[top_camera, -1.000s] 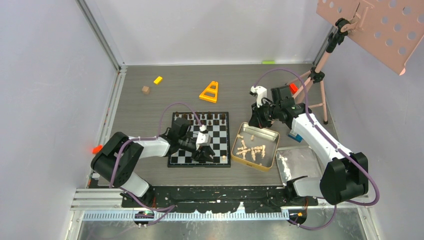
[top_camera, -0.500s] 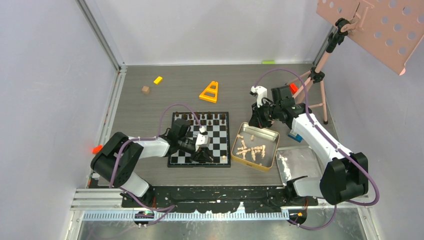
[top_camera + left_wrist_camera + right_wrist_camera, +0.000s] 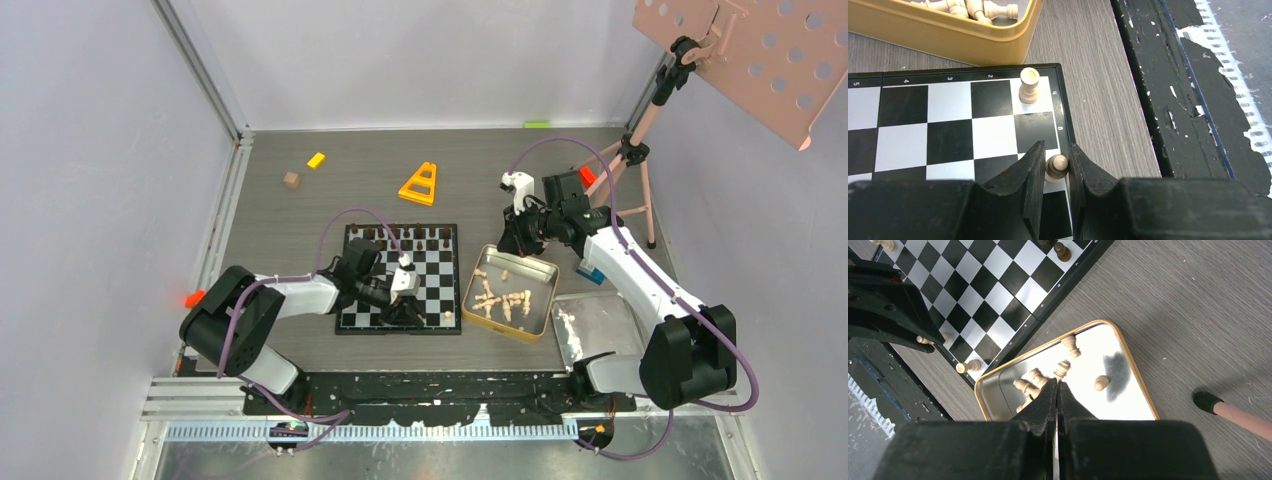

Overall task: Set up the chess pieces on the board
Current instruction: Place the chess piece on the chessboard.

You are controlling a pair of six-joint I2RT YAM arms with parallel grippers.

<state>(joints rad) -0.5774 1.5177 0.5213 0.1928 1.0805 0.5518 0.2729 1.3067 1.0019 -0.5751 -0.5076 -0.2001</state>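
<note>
The checkered board (image 3: pixel 440 270) lies in the middle, with dark brown pieces (image 3: pixel 400 236) along its far row. My left gripper (image 3: pixel 405 314) is low over the board's near right corner. In the left wrist view (image 3: pixel 1056 160) it is shut on a pale bishop (image 3: pixel 1056 167) that stands on an edge square. A pale rook (image 3: pixel 1029 85) stands upright on the corner square. Several pale pieces (image 3: pixel 500 298) lie in the gold tin (image 3: pixel 467 290). My right gripper (image 3: pixel 1058 382) is shut and empty above the tin (image 3: pixel 1143 390).
An orange triangle (image 3: pixel 419 185), a brown cube (image 3: pixel 291 180) and a yellow block (image 3: pixel 317 160) lie at the back. A silver tray (image 3: pixel 600 325) sits right of the tin. A tripod stand (image 3: pixel 640 150) rises at the back right. The black table edge (image 3: pixel 1158 100) runs beside the board.
The left gripper has edged very slightly toward the board's near edge with the bishop between its fingers. The right arm has not moved.
</note>
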